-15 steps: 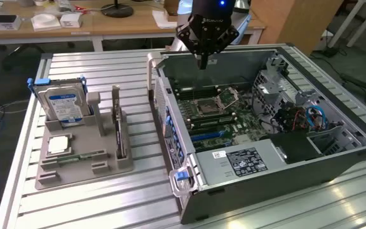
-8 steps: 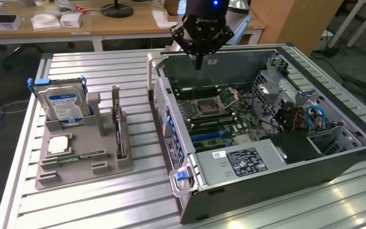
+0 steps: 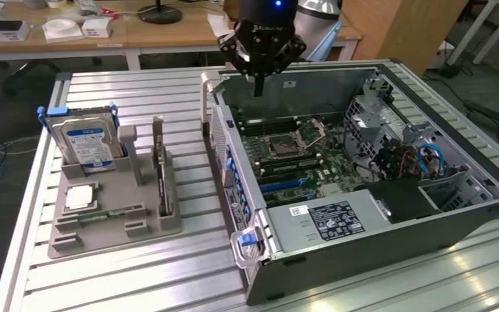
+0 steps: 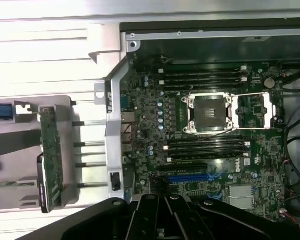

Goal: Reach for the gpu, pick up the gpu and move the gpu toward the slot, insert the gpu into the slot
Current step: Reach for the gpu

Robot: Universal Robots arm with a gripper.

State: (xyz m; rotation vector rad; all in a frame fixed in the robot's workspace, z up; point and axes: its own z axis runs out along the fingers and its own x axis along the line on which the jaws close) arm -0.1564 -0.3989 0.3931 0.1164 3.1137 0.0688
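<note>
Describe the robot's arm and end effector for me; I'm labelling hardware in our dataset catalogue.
The end effector is black, with an angular linkage body and pale lettering across its front. Its links carry round pivot pins. A small blue light glows just above it. The arm behind is rounded and silver-grey.

The black, angular metal gripper [image 3: 256, 91] hangs from the dark cylindrical wrist [image 3: 269, 8] of the 1 arm, pointing straight down, its 2 slim fingers closed fully together into a narrow tip.
</note>
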